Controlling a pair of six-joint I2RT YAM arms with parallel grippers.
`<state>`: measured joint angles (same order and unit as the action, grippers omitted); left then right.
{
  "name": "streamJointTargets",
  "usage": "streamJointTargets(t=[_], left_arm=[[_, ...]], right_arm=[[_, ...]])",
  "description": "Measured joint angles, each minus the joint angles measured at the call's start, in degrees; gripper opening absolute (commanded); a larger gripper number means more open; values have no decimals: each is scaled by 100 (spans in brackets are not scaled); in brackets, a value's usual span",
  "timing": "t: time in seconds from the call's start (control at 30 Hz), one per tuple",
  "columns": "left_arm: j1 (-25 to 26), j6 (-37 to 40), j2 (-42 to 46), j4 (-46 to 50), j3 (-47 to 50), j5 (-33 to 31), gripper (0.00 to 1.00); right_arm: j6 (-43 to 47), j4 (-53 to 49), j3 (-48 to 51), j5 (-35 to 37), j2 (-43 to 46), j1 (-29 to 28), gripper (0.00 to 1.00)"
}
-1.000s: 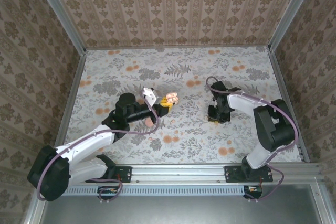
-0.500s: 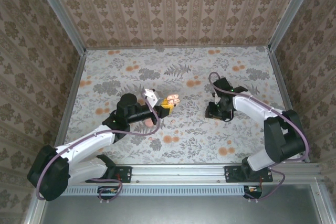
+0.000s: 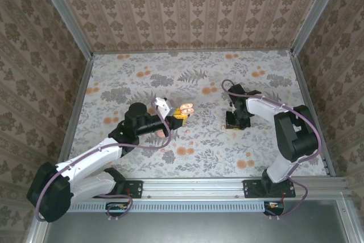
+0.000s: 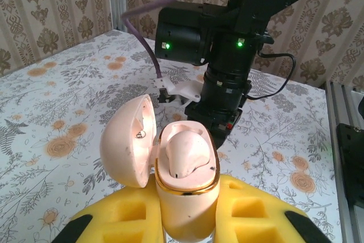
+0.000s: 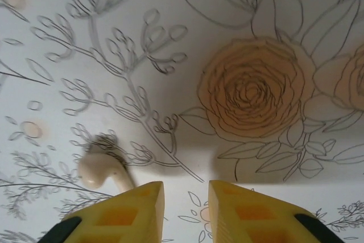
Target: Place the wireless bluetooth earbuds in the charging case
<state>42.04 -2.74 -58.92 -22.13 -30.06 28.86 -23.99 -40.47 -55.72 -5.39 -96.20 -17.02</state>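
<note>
Yellow foam pads (image 4: 131,220) of the left claw (image 4: 187,223) were clamped on the pale pink charging case (image 4: 187,197), one pad on each side of its lower body, so the case stood upright between them. Its gold rim ran just above the pads. Its domed lid (image 4: 128,140) hung open at the left of the wrist view, joined at the rim. A cream-white seated earbud (image 4: 186,151) lay in the case's well, directly above the grip. From the top camera, the left claw (image 3: 180,114) reached toward the middle of the desk (image 3: 142,78) with the case (image 3: 186,107) at its tip. Straight ahead of this claw, beyond the case, the black wrist of the right arm (image 4: 227,55) pointed down at the desk, with two green lights lit.

The right claw (image 3: 234,122) faced down onto the floral desk cover. In its own wrist view the right claw (image 5: 186,197) had its two yellow pads (image 5: 250,211) a little apart, with only bare desk in the narrow gap between them and nothing gripped. The loose earbud (image 5: 98,170), also cream-white, lay on the desk just outside the pad at the left of that view. Its stem ran up to that pad's tip, but whether the two touched could not be told. An orange rose (image 5: 256,89) printed on the cover lay ahead of the claw, slightly right of the gap.
</note>
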Motion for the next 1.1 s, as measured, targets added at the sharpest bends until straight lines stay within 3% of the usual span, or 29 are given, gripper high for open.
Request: streamJointTargets(t=[0.47, 0.97, 1.1], left_arm=[[37, 0, -31, -11, 0, -20, 0], [44, 24, 9, 9, 0, -63, 0], [44, 44, 44, 9, 0, -83, 0]], right_arm=[[-435, 90, 146, -153, 26, -103, 24], [-778, 59, 37, -728, 85, -702, 22], [-800, -111, -131, -660, 461, -671, 27]])
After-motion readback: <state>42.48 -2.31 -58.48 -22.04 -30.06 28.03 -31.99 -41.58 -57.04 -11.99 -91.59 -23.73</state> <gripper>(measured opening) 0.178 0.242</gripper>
